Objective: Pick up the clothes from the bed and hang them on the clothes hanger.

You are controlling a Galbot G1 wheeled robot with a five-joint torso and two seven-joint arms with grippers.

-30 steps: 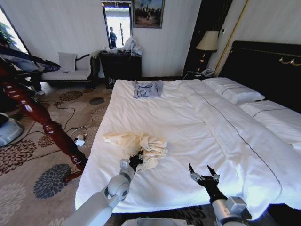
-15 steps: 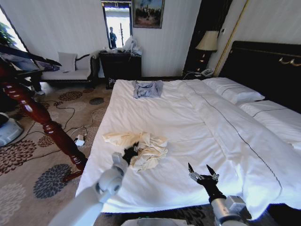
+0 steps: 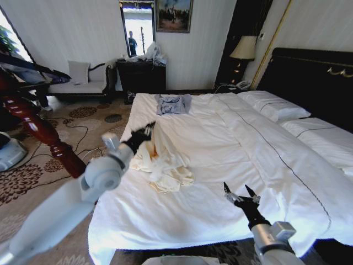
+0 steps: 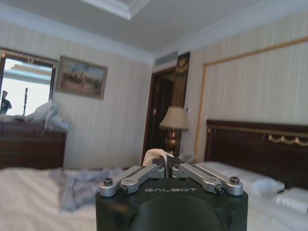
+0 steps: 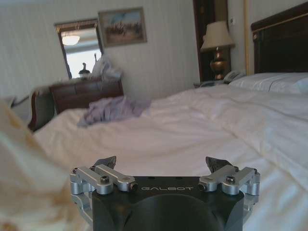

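Note:
The clothes [image 3: 165,163], a pale cream-yellow garment, hang from my left gripper [image 3: 142,134], which is shut on their upper end and raised above the left side of the bed [image 3: 220,143]. Their lower part still lies bunched on the white sheet. In the left wrist view, a tuft of cream fabric [image 4: 156,155] pokes out between the shut fingers of the left gripper [image 4: 165,166]. My right gripper [image 3: 240,197] hovers open over the bed's near edge, right of the clothes [image 5: 19,163], with nothing held in the gripper [image 5: 163,163]. The clothes hanger [image 3: 33,67], a thin dark bar, juts out at the far left.
A thick reddish-brown wooden post [image 3: 38,130] leans over the carpet left of the bed. A small blue-grey garment [image 3: 174,103] lies at the bed's far end. Cables and a power strip [image 3: 92,164] lie on the floor. Pillows [image 3: 278,107] and a dark headboard [image 3: 314,77] are on the right.
My left gripper has risen from the bed and swung up and to the left, lifting the clothes so they hang stretched from it. The right gripper has risen a little.

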